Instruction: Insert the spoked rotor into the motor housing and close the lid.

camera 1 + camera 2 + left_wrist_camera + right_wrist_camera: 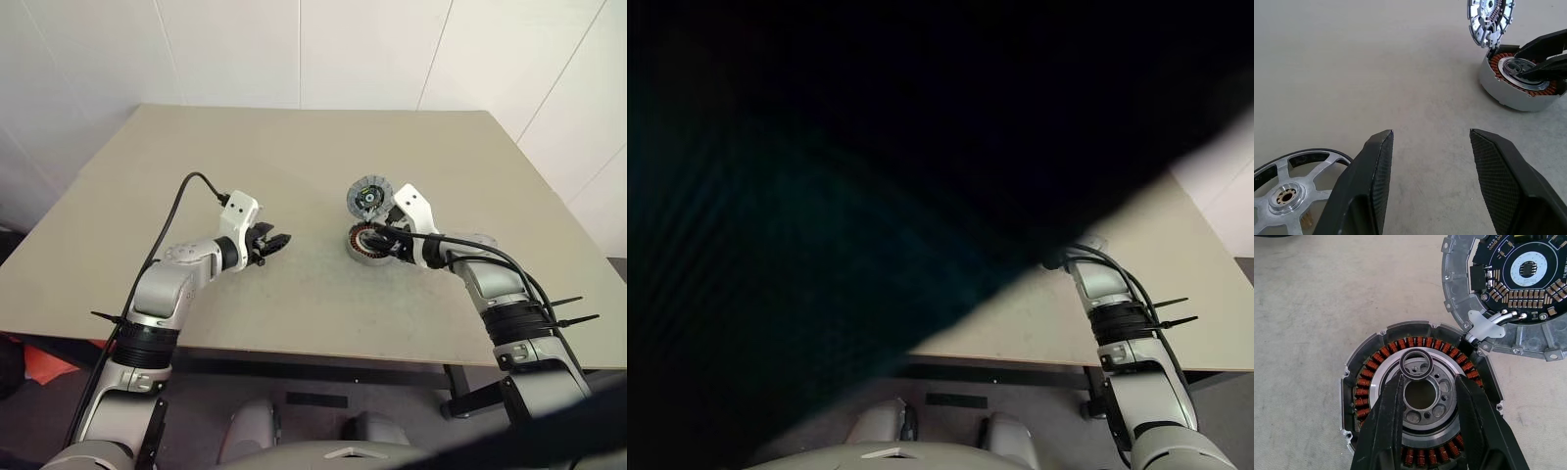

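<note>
Silvery spokes and a thin dark-edged rim mark the pale spoked rotor (1288, 193), lying flat on my beige table (294, 147) just beside the left gripper (1430, 142), whose black fingers stand apart with nothing between them. Further right sits the squat grey motor housing (1359, 369), copper-red windings ringing its dark centre. My right gripper (1426, 384) reaches into it, fingers parted, a small dark ring (1417, 364) resting near the fingertips; I cannot tell if it is pinched. The round grey lid (1459, 308) stands swung open, joined at the housing's edge.
</note>
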Tool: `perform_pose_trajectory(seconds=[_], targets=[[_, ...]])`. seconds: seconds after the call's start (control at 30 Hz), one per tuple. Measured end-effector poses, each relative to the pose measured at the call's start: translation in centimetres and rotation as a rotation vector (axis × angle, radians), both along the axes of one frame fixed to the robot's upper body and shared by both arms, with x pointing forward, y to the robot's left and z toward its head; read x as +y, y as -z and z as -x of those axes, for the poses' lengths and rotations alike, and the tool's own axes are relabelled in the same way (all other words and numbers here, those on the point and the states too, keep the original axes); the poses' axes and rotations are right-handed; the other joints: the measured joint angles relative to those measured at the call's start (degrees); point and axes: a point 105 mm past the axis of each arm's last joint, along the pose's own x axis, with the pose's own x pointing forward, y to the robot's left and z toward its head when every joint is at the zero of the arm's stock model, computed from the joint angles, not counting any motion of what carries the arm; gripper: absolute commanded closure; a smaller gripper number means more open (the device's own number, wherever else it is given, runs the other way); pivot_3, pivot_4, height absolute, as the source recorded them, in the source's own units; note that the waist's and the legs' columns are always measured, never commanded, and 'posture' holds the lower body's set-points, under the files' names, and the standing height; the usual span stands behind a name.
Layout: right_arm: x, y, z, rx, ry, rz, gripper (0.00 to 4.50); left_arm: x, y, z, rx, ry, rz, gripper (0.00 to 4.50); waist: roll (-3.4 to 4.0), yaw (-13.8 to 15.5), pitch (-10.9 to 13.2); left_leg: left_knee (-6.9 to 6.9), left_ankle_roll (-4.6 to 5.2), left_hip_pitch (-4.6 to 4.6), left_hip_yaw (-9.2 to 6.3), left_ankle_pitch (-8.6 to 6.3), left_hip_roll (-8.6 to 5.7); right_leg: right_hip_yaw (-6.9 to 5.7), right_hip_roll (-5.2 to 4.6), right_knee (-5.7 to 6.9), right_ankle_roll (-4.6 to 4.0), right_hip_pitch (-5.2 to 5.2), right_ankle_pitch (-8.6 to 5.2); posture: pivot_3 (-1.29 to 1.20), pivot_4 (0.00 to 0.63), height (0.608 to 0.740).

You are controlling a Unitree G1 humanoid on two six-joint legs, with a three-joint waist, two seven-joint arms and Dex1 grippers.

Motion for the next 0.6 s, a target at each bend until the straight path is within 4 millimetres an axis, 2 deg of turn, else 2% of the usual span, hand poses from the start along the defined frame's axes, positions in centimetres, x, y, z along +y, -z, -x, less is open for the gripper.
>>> perform_pose_trajectory(seconds=[0.27,0.6], targets=[[1.3,-0.3,0.3,0.003,-0.035,-0.015,2.69,0.0,0.0,0.0,0.000,-0.003,-0.001,1.88,0.00,0.0,0.0,-0.03,0.02,-0.04,0.00,0.00,0.00,0.00,0.00,-0.02,0.00,-0.03,0.00,0.00,0.000,0.740],[1.2,-0.6,-0.2,-0.004,-0.013,-0.014,2.69,-0.1,0.2,0.1,0.005,0.000,-0.004,1.88,0.00,0.0,0.0,-0.03,-0.06,-0.04,0.00,-0.03,0.00,0.00,0.00,-0.03,0.00,-0.04,0.00,0.00,0.000,0.740]])
